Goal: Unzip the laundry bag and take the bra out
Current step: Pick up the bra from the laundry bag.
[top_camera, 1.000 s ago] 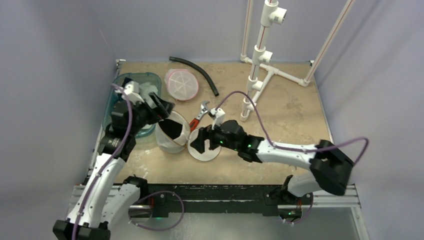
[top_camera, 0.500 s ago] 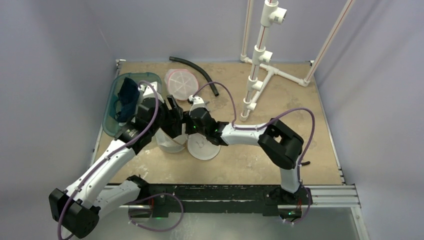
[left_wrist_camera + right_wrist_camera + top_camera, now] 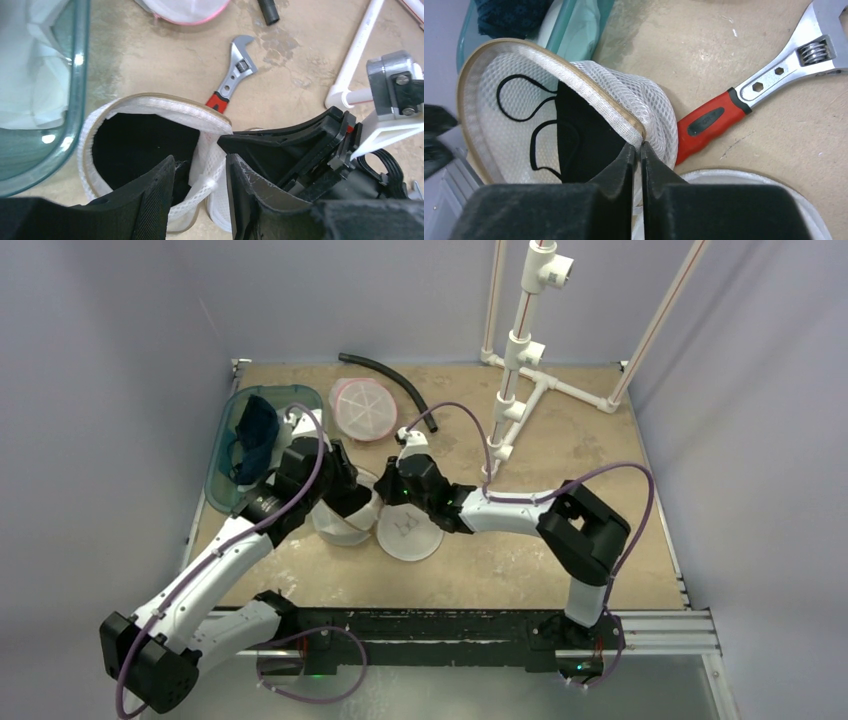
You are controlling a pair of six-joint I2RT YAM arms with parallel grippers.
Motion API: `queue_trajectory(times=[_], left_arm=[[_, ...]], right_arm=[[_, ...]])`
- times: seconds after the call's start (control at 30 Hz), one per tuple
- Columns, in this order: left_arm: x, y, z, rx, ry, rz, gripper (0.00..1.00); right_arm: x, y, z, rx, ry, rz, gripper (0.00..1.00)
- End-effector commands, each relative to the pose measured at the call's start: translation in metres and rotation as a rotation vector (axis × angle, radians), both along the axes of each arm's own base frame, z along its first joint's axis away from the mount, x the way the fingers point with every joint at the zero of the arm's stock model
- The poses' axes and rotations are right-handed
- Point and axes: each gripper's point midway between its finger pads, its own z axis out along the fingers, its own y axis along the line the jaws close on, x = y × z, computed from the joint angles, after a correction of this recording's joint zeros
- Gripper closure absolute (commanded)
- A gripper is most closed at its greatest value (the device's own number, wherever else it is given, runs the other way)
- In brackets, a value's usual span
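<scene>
Right fingers (image 3: 629,162) are pinched shut on the tan rim of the laundry bag (image 3: 479,115), which is gaping wide. Left fingers (image 3: 162,187) are apart: both tips are still above the bag's mouth, with no mesh wall between them. The black bra (image 3: 584,140) sits inside the bag, just left of the right fingers. A red-handled wrench (image 3: 709,120) lies on the surface (image 3: 724,30) right beside them.

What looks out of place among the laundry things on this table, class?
The adjustable wrench with the red handle stands out. It is a workshop tool lying flat on the table, right beside the open mesh laundry bag. The black hose at the far edge looks equally odd.
</scene>
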Motion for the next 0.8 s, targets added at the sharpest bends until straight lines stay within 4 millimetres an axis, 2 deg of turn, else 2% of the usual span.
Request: queue_trajectory(times=[0.0, 0.1, 0.23, 0.4, 0.47, 0.63, 0.77], left_arm=[[0.001, -0.028, -0.003, -0.081, 0.035, -0.093, 0.60], [-0.003, -0.032, -0.011, -0.083, 0.066, -0.108, 0.60], [-0.012, -0.024, -0.020, -0.040, 0.090, -0.097, 0.60], [-0.022, -0.007, -0.058, 0.069, 0.184, -0.070, 0.62], [-0.023, -0.005, -0.072, 0.086, 0.207, -0.061, 0.59], [-0.017, 0.000, -0.099, 0.143, 0.255, -0.030, 0.41], [-0.010, 0.001, -0.103, 0.139, 0.245, 0.008, 0.14]], right_arm=[[-0.003, -0.003, 0.026, 0.053, -0.055, 0.014, 1.00], [-0.007, -0.009, 0.030, 0.056, -0.064, 0.018, 1.00], [-0.012, -0.020, 0.036, 0.051, -0.075, 0.014, 1.00], [-0.019, -0.026, 0.037, 0.047, -0.079, 0.028, 1.00], [-0.021, -0.028, 0.037, 0.043, -0.083, 0.035, 1.00], [-0.027, -0.033, 0.037, 0.037, -0.092, 0.055, 1.00], [-0.035, -0.036, 0.036, 0.048, -0.086, 0.077, 1.00]])
